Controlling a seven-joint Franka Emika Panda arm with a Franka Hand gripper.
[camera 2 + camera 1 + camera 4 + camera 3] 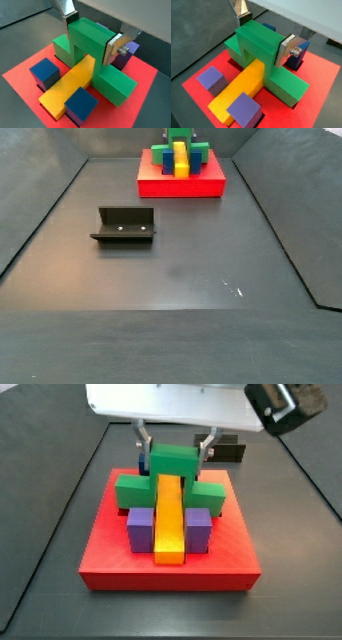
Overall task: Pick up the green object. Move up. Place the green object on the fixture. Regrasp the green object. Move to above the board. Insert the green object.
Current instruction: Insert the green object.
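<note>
Here the gripper [262,31] is clamping the green object's [261,41] raised cube, straddling the yellow bar [241,88] on the board [170,565]; purple blocks [139,524] are flanking the bar; the fixture [124,225] is sitting well apart.

The gripper [261,34] hangs straight down from the wrist, over the far end of the floor in a side view [174,446]; its jaws are closed on the raised middle cube of the green object [264,57]. One silver finger [115,51] lies flat against each side face.
</note>
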